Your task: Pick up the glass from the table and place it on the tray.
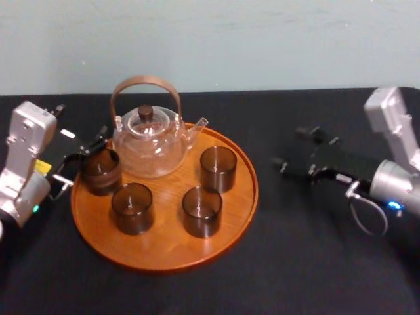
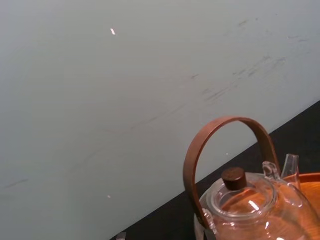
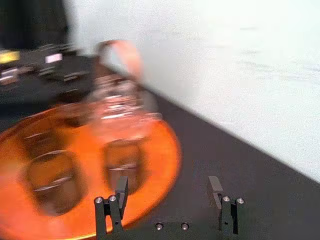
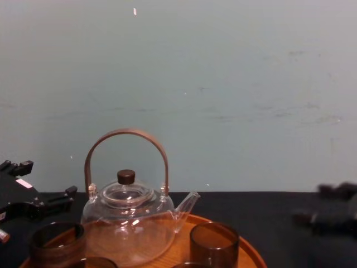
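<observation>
Squat smoky glass (image 1: 100, 172) on tray (image 1: 164, 244); left end effector (image 1: 84, 157) beside it, seemingly open

A pale wall (image 2: 125, 100) takes up most of the frame. A clear glass teapot (image 2: 260, 212) stands in the lower corner. Its brown handle (image 2: 220, 125) arches over a glass lid (image 2: 240, 197) with a dark knob (image 2: 233, 176), and its spout (image 2: 290, 165) points up past the lid. The orange tray (image 2: 311, 176) shows just beside the spout. A strip of black bench (image 2: 300, 130) runs between teapot and wall.
</observation>
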